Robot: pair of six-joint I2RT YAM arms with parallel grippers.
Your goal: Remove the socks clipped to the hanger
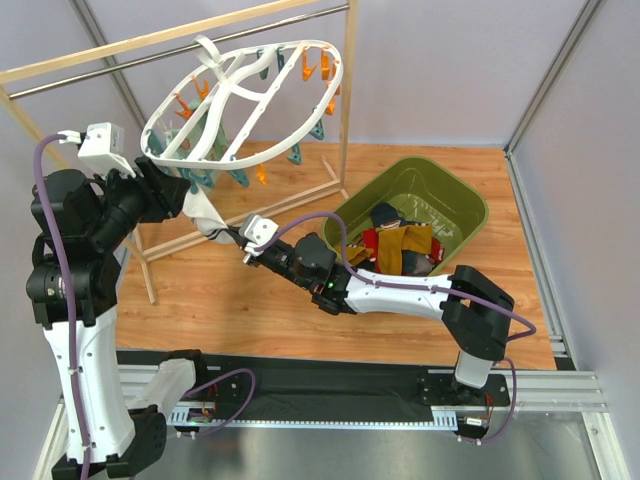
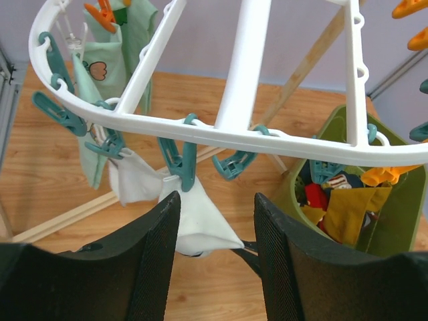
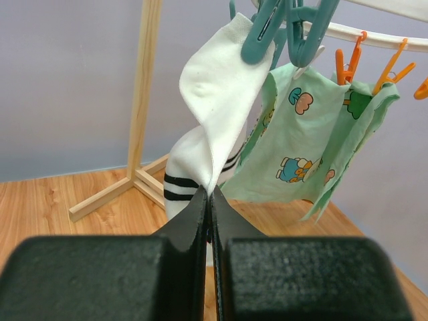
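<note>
The hanger (image 2: 281,144) hangs tilted. At its near rim a teal clip (image 2: 182,164) holds the upper edge of a white sock (image 3: 214,93). The right end effector (image 3: 208,200) is pressed together on the lower edge of this sock, which is stretched between clip and fingers. The left end effector (image 2: 216,200) has its fingers apart just under the rim. A mint green cloth hangs just beside. Below the hanger the surface (image 1: 230,300) is bare wood. To the right stands a green bin (image 1: 440,195) with other socks (image 1: 400,245) inside.
</note>
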